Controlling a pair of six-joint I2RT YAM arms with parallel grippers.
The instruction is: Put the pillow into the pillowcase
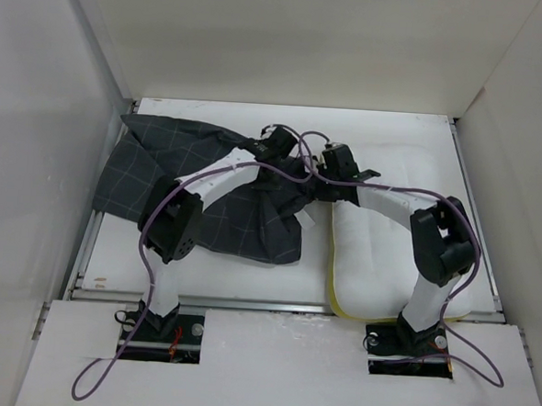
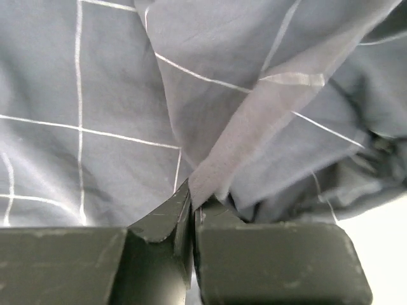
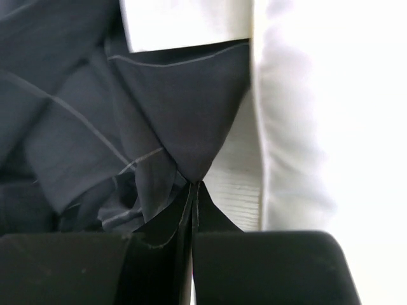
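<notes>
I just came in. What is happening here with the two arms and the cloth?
Both arms are handling the pillowcase. The left gripper and the right gripper are each shut on a fold of its dark fabric. The pillow lies beside it on the right, not yet inside.

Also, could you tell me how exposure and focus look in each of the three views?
Top external view: even, soft light, sharp throughout, the pillow bright yet its creases still readable. Left wrist view: well exposed, the pillowcase grid lines crisp, no glare. Right wrist view: harsh contrast, the pillow blown out to featureless white on the right, the pillowcase nearly black, its grid barely visible.
</notes>
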